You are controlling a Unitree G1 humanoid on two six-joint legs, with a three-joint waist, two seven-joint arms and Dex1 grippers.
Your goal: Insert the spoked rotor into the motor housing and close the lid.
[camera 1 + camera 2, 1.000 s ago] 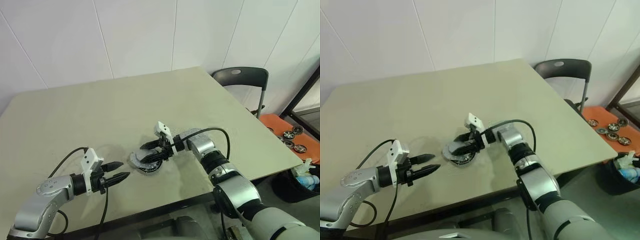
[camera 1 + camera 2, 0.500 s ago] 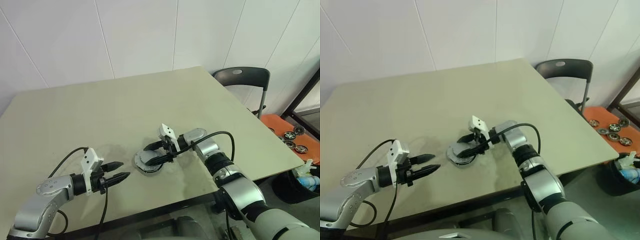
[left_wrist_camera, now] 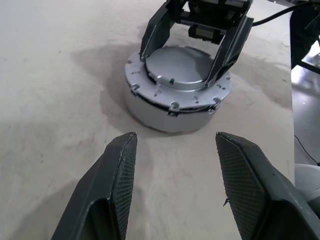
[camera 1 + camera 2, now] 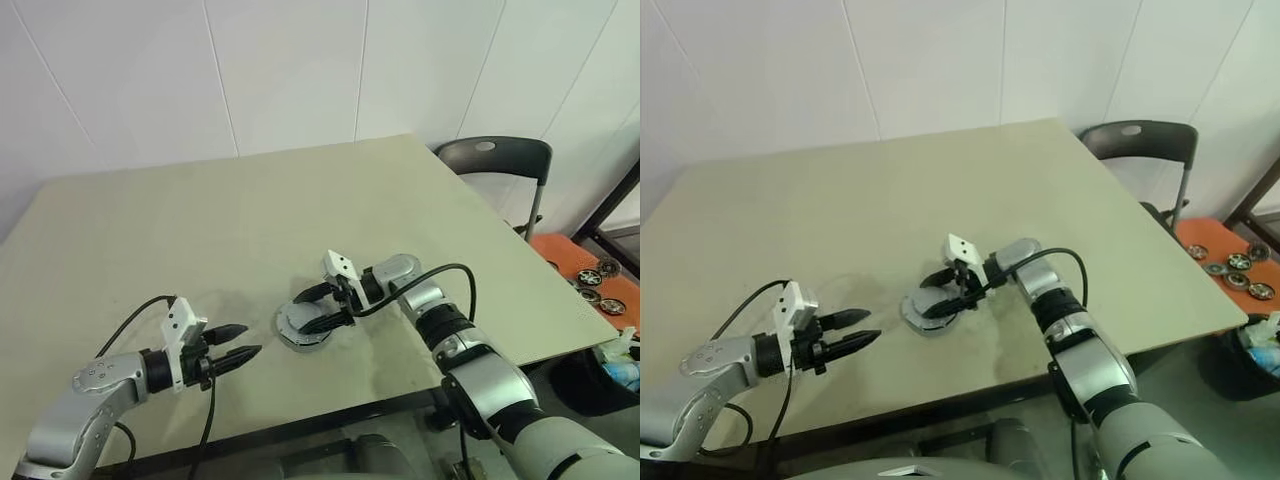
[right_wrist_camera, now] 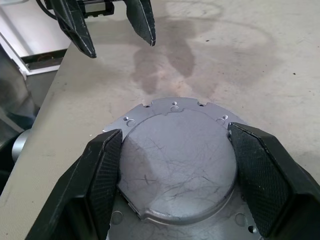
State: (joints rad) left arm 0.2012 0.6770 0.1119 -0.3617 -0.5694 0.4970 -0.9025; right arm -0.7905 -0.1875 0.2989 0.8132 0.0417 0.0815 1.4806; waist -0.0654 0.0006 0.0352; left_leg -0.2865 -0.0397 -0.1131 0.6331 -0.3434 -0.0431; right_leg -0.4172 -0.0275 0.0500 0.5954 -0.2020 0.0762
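The motor housing (image 3: pixel 170 107), a short round silvery cup, stands on the beige table (image 4: pixel 250 220) near its front middle. The lid (image 5: pixel 177 165), a flat grey disc with a raised centre, lies level on top of it. My right gripper (image 5: pixel 175 131) reaches in from the right and is shut on the lid's raised centre, one black finger (image 3: pixel 157 30) against each side. My left gripper (image 4: pixel 250 339) hovers low over the table just left of the housing, open and empty, pointing at it. The spoked rotor is hidden.
A dark folding chair (image 4: pixel 495 165) stands past the table's right corner. On the floor at the right lie an orange mat with wheel-like parts (image 4: pixel 590 270) and a bin holding bottles (image 4: pixel 620 365). The table's front edge is close behind both grippers.
The lid in my right gripper went from tilted, with a dark ring showing beneath it, to flat on the housing. The right wrist rolled. My left gripper stayed put.
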